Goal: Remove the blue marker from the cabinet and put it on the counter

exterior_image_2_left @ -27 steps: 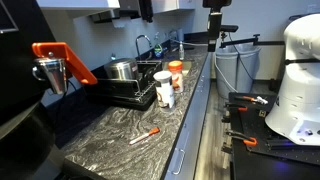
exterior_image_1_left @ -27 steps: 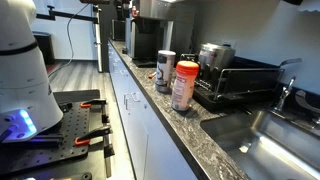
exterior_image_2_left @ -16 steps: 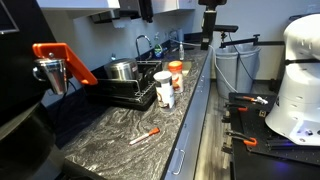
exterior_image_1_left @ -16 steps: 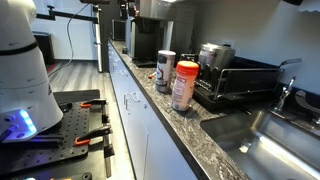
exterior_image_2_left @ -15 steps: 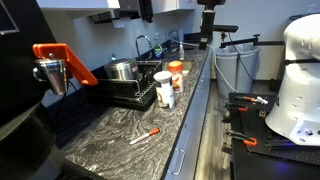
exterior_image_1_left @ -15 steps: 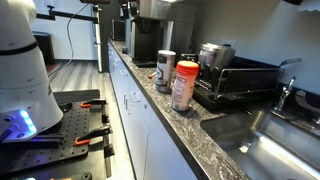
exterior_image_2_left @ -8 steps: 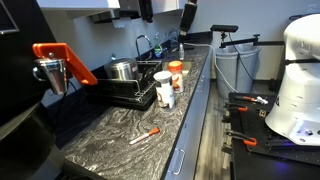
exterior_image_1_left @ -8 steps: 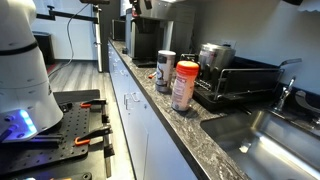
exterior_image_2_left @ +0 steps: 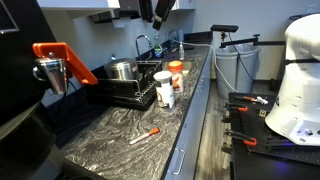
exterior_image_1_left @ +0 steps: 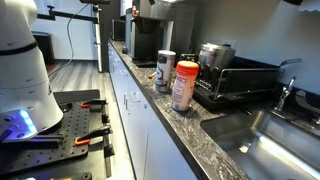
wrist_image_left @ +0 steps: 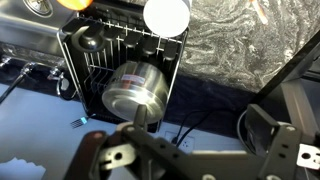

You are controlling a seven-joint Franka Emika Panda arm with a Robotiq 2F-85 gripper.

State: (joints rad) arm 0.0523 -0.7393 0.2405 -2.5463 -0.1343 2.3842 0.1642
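Note:
The blue marker shows in no view. The counter [exterior_image_2_left: 120, 125] is a long dark speckled stone worktop, seen in both exterior views [exterior_image_1_left: 215, 125]. My gripper [exterior_image_2_left: 160, 12] hangs high above the dish rack, close under the upper cabinets [exterior_image_2_left: 190, 5] at the top edge. In the wrist view the gripper [wrist_image_left: 200, 150] looks down on the rack, its dark fingers [wrist_image_left: 290, 125] stand wide apart and nothing is between them. A thin marker with a red-orange cap [exterior_image_2_left: 145, 134] lies on the counter.
A black dish rack [exterior_image_2_left: 130, 90] holds a steel pot [wrist_image_left: 135, 90]. An orange-lidded jar [exterior_image_1_left: 184, 85] and a white-lidded jar [exterior_image_1_left: 165, 70] stand beside it. A sink [exterior_image_1_left: 275, 140] is in the counter. A coffee machine's orange-handled part [exterior_image_2_left: 55, 55] juts out. A black perforated table [exterior_image_1_left: 60, 140] carries the robot base.
My gripper has moved from over the far end of the counter sideways toward the wall and upper cabinets, now above the dish rack. Objects on the counter have not moved.

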